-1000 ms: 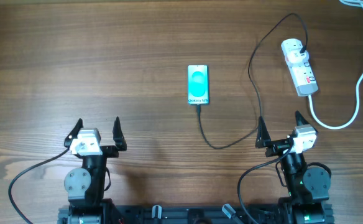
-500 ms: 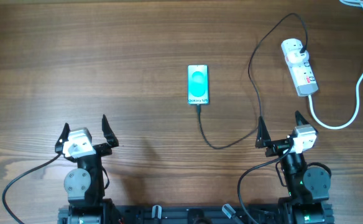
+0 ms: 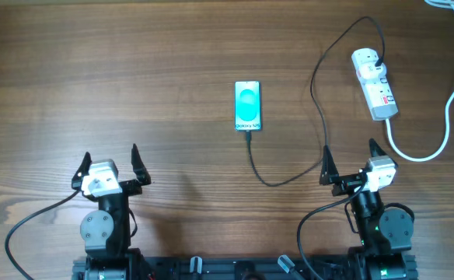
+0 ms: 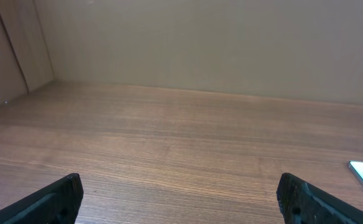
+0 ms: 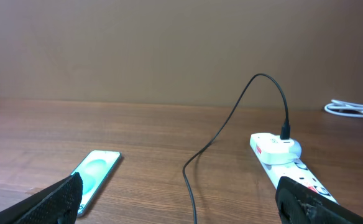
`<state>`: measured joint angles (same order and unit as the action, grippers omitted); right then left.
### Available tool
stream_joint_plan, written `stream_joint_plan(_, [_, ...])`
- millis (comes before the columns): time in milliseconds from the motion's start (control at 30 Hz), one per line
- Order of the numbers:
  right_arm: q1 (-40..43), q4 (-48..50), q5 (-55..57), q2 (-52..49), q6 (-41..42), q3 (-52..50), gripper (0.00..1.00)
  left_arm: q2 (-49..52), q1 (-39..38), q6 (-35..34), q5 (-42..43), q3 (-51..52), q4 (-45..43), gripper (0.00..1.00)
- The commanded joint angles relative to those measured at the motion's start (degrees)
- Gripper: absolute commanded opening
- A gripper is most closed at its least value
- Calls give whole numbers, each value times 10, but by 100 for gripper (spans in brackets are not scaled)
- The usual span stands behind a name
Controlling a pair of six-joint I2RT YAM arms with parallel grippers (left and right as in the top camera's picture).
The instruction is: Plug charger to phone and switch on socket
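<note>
While the right fingers (image 3: pixel 326 162) sit dead still at near right, spread wide and holding nothing, the left fingers (image 3: pixel 137 163) have drifted. They swung out to the left, then nudged back right. Now they hang just as wide and empty over the near-left tabletop (image 3: pixel 134 70), well apart from everything.

Nothing else has budged. The phone (image 3: pixel 247 105) lies mid-tabletop, screen glowing turquoise. The charger (image 3: pixel 313 82) loops its black cable from the phone's near end round to the white adapter (image 3: pixel 364 58), seated in the far end of the socket (image 3: pixel 376 89) at far right.

So the plug looks to be in already. Whether the socket's switch is on cannot be read from here. That left-side shuffle reads as settling, not a reach.
</note>
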<state>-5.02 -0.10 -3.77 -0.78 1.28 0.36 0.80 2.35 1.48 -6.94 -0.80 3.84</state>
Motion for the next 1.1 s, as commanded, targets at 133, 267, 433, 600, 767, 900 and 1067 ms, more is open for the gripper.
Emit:
stream_joint_plan(133, [-3, 1, 6, 6, 4, 0, 100, -6, -3, 11, 11, 5, 2, 100])
stream_joint_plan(267, [-3, 1, 6, 6, 4, 0, 100, -6, -3, 11, 11, 5, 2, 100])
stream_joint_plan(433, [-3, 1, 6, 6, 4, -1, 100, -6, -3, 13, 11, 5, 2, 100])
stream_joint_plan(600, [-3, 1, 6, 6, 4, 0, 100, -6, -3, 13, 11, 5, 2, 100])
stream_joint_plan(767, [-3, 1, 6, 6, 4, 0, 100, -6, -3, 13, 11, 5, 2, 100])
stream_joint_plan(900, [-3, 1, 6, 6, 4, 0, 100, -6, -3, 21, 11, 5, 2, 100])
stream_joint_plan(1067, [-3, 1, 6, 6, 4, 0, 100, -6, -3, 24, 14, 5, 2, 100])
